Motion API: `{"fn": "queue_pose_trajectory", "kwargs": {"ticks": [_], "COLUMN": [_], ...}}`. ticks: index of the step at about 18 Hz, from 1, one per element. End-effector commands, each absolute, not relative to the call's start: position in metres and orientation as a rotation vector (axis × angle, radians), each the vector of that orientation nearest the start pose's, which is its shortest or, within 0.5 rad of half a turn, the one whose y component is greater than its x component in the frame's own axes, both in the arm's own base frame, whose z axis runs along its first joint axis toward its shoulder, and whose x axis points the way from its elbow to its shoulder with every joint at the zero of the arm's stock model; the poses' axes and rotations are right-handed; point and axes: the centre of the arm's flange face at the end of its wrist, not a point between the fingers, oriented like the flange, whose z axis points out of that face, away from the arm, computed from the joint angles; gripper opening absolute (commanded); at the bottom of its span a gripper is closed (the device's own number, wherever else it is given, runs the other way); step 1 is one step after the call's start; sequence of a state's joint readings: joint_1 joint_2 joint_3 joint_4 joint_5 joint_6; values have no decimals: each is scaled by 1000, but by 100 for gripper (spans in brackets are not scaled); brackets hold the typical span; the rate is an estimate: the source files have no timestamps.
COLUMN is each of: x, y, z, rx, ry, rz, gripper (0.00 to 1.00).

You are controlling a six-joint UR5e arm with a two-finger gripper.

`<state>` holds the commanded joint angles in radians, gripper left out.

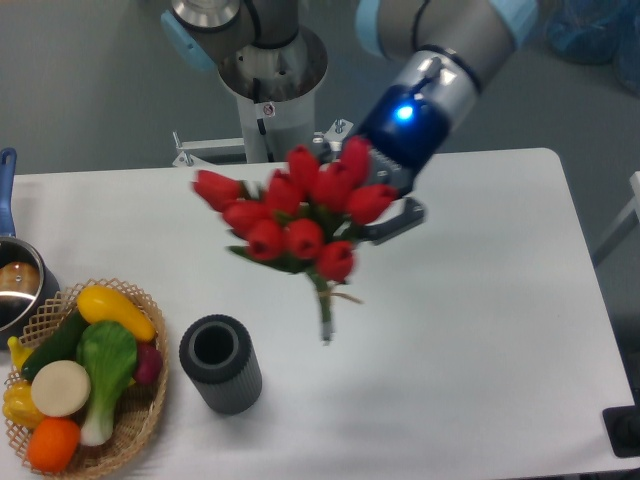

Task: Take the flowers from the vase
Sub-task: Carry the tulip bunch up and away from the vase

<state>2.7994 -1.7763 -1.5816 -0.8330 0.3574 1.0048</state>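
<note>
My gripper (372, 222) shows dark, glossy plastic under a brushed metal collar. The flowers (295, 220) look smooth, satiny, artificial. The vase (221, 363) is matt dark grey, ribbed. Left of the vase, the basket (128, 438) is rough woven wicker. The table (480, 300) is smooth matt white.

Vegetable basket (140, 425), saucepan (18, 285), white table (480, 330)

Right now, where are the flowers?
The flowers hang in the air near the middle of the camera view, held by the gripper. They are out of the vase, which stands below them to the left.
</note>
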Motion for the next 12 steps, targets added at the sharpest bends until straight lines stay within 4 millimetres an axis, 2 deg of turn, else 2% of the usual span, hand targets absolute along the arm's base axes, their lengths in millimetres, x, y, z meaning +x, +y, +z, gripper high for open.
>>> {"fn": "queue_pose_trajectory", "kwargs": {"ticks": [3,12], "x": [-484,-497], "y": [394,378], "z": [503,480], "rx": [-1879,-1887], "ry": [107,80], "rz": [-105,-102], "gripper": [37,36]}}
